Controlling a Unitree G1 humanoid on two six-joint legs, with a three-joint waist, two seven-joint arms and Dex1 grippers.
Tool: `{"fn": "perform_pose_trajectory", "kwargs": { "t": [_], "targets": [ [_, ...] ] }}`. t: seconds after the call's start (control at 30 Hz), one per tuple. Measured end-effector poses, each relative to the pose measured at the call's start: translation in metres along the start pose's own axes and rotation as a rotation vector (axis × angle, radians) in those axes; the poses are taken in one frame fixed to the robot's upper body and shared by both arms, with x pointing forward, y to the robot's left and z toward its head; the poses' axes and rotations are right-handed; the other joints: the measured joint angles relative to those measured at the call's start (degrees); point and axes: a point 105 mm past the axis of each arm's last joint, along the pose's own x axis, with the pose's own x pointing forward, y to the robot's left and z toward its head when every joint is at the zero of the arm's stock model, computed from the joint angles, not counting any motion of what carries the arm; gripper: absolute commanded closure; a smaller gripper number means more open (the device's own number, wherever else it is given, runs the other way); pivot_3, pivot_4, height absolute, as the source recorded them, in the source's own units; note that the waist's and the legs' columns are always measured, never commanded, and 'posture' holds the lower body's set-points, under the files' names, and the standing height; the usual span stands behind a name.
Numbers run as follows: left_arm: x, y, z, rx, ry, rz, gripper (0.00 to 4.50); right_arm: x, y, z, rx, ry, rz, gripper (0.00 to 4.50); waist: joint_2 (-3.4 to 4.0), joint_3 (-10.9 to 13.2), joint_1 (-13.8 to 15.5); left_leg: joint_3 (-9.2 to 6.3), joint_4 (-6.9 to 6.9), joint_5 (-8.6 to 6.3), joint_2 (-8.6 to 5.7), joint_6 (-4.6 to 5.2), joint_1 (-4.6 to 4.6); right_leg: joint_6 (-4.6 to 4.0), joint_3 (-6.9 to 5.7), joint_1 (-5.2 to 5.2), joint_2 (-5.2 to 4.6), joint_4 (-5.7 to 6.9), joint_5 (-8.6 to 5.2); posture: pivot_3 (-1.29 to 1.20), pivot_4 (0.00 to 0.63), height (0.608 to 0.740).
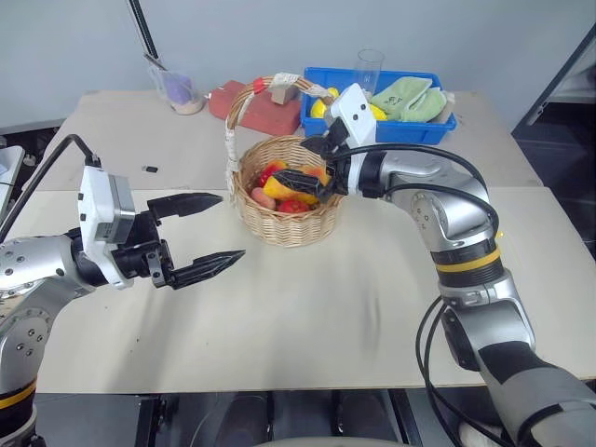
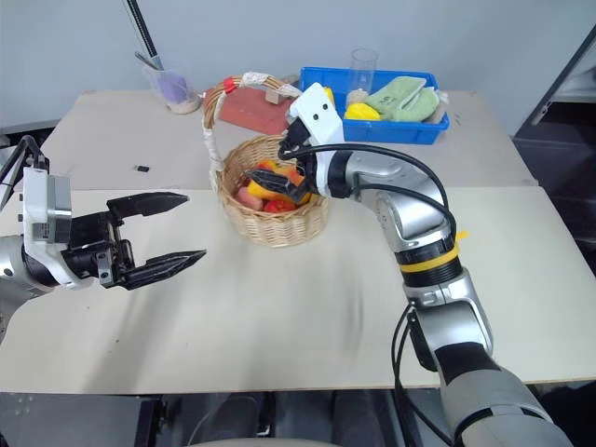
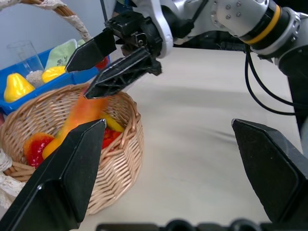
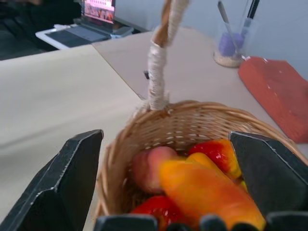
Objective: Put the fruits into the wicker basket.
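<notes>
mango (image 3: pixel 84 113) under spread right fingers (image 3: pixel 120 77), over basket (image 1: pixel 279 223)

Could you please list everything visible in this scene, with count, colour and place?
Wicker basket: one, tan, white-wrapped handle, table centre.
Mango-like fruit: one, yellow-orange, dropping into the basket just below the right gripper.
Other fruits in basket: several, red, yellow and pink; exact count unclear.
Tray: one, blue, far side of table.
Yellow fruits: two, in the tray.
Green cloth: one, in the tray.
Clear glass: one, in the tray.
Red mat: one, behind the basket.
Cup with utensil: one, clear, far left of table.
Left gripper: black fingers, open, left of basket.
Right gripper: black fingers, open, over the basket.
</notes>
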Motion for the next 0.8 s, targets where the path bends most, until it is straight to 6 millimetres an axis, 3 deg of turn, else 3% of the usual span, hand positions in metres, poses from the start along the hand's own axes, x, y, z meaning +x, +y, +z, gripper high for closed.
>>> {"fn": "perform_pose_trajectory", "kwargs": {
  "t": [0.13, 0.27, 0.37, 0.47, 0.57, 0.8],
  "targets": [
    [0.004, 0.007, 0.008, 0.013, -0.033, 0.021, 0.0, -0.026, 0.015, -0.003, -0.018, -0.006, 0.061, 0.03, 0.0, 0.0, 0.13, 0.0, 0.02, -0.01, 0.0, 0.01, -0.03, 0.01, 0.0, 0.02, -0.08, -0.04, 0.0, 0.0, 0.15, 0.74],
    [0.005, 0.009, 0.007, 0.003, -0.039, 0.032, 0.0, -0.069, 0.015, -0.017, -0.049, 0.046, 0.034, 0.03, -0.01, 0.0, 0.15, 0.01, 0.02, -0.02, -0.01, 0.03, 0.03, 0.01, 0.0, 0.13, -0.05, -0.1, 0.0, 0.0, 0.15, 0.74],
    [0.007, 0.008, 0.005, -0.007, -0.041, 0.024, 0.0, -0.081, 0.012, -0.022, -0.04, 0.027, -0.005, 0.03, -0.01, 0.0, -0.42, 0.06, 0.0, -0.02, 0.05, 0.03, 0.18, -0.04, 0.1, 0.17, 0.05, -0.19, -0.02, 0.0, 0.15, 0.74],
    [0.011, 0.007, 0.004, -0.01, -0.041, 0.01, 0.0, -0.078, -0.008, -0.02, -0.035, -0.047, -0.141, 0.03, -0.01, 0.0, -0.8, 0.07, -0.04, -0.02, 0.08, 0.03, 0.32, -0.13, 0.15, 0.18, 0.12, -0.16, -0.08, 0.0, 0.15, 0.74],
    [0.013, 0.006, 0.003, -0.008, -0.038, 0.003, 0.0, -0.07, -0.032, -0.03, 0.026, -0.077, -0.27, 0.03, -0.01, 0.0, -0.56, 0.07, -0.11, -0.01, 0.05, 0.02, 0.31, -0.15, 0.15, 0.12, 0.1, -0.1, -0.09, 0.0, 0.15, 0.74],
    [0.014, 0.009, 0.003, -0.004, -0.033, 0.009, 0.0, -0.041, -0.063, -0.041, 0.093, -0.096, -0.341, 0.03, 0.0, 0.0, -0.24, 0.08, -0.11, 0.01, 0.03, -0.02, 0.17, -0.14, 0.09, 0.09, 0.05, -0.03, -0.08, 0.0, 0.15, 0.74]
  ]
}}
